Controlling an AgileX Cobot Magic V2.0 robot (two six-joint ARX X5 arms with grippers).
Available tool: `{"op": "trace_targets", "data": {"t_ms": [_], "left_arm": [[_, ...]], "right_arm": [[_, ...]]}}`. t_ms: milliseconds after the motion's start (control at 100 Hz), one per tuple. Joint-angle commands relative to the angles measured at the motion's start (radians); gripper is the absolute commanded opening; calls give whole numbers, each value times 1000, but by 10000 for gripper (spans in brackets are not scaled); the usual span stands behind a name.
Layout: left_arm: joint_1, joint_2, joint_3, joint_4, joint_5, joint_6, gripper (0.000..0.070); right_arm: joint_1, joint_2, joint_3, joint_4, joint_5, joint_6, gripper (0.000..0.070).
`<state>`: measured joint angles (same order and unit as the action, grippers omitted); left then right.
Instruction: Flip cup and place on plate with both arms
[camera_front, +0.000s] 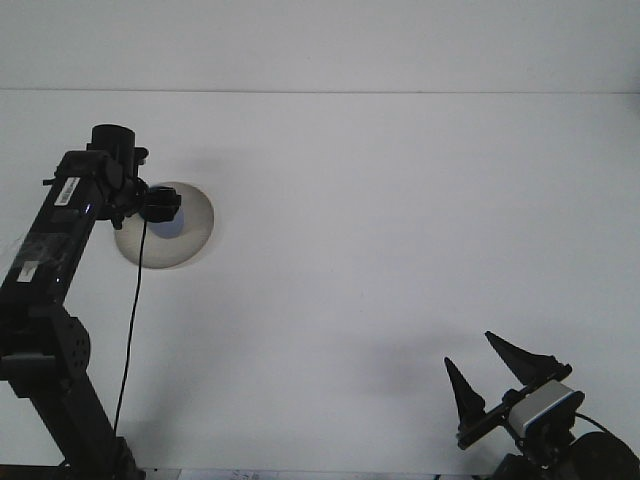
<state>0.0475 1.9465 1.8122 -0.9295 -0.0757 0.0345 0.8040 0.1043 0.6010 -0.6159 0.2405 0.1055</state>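
Left gripper (160, 208) hovers over the plate (195, 232), its grip state unclear; right gripper (487, 378) stands open. The cup (170, 222) looks small, rigid, best pinched at the rim.

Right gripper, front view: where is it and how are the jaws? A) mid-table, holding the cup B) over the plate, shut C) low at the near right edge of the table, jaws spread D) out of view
C: the right gripper sits at the bottom right with its two dark jaws apart and nothing between them, far from the plate at the upper left.
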Motion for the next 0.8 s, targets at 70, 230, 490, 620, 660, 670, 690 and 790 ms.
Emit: {"op": "trace_targets", "data": {"t_ms": [70,230,490,620,660,670,690,790], "left_arm": [[1,17,137,-62,2,-29,586],[1,-65,236,-90,2,-47,586],[-15,-420,221,-80,71,-79,585],[-46,-642,78,3,99,-109,585],[-64,-718,3,32,99,-111,585],[-69,-737,-18,41,99,-112,585],[-81,-783,-71,61,99,-117,585],[-140,-965,-298,151,110,-143,585]], "right_arm": [[8,2,4,9,4,3,505],[8,2,4,9,4,3,505],[8,2,4,9,4,3,506],[8,2,4,10,4,3,505],[8,2,4,10,4,3,505],[8,2,4,10,4,3,505],[8,2,4,10,4,3,505],[8,2,4,10,4,3,505]]}}
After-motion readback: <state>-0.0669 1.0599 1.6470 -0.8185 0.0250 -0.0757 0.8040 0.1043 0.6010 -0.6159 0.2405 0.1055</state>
